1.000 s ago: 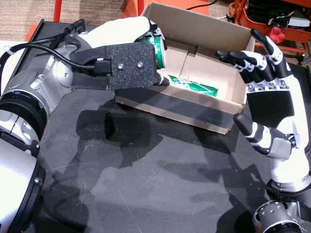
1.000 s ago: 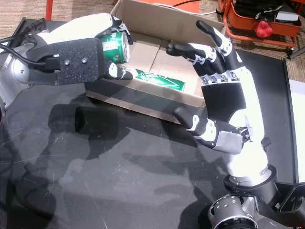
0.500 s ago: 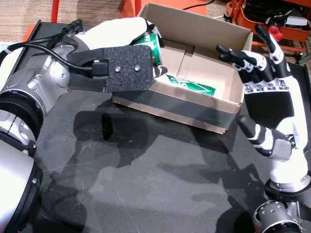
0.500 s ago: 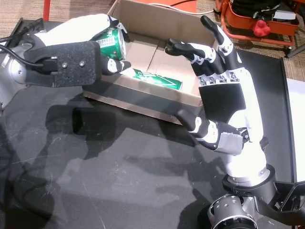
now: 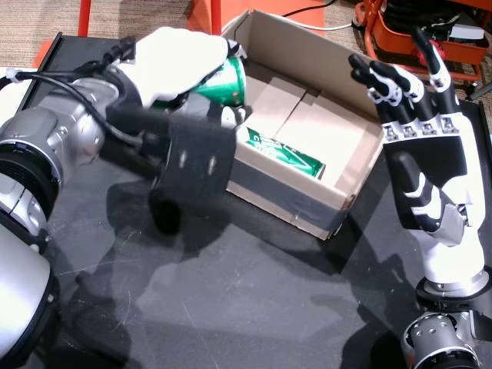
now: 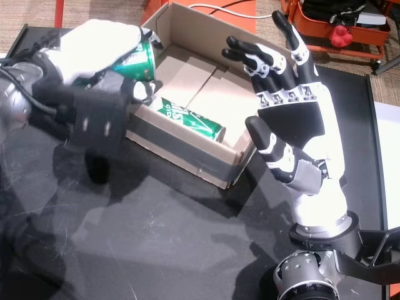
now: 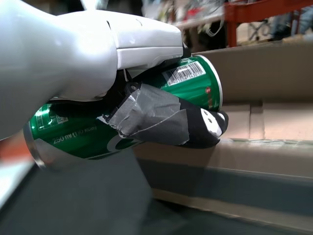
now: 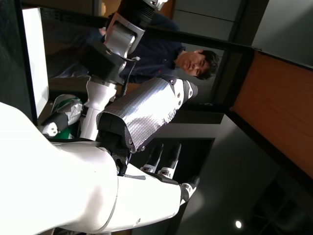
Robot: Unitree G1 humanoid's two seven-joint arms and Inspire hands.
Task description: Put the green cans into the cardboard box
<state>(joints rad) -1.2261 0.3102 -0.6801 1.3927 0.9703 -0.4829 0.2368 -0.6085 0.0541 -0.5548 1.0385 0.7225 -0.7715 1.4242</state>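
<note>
The left hand point(image 5: 181, 65) grips a green can point(image 5: 219, 81) lying sideways, its top end pointing into the cardboard box point(image 5: 338, 204). Another can point(image 5: 280, 151) lies flat inside, long axis along the near wall. The right hand point(image 5: 423, 146) holds nothing, fingers spread.

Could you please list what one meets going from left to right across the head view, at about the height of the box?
left hand → held green can → green can lying in the cardboard box → cardboard box's right wall → right hand
</note>
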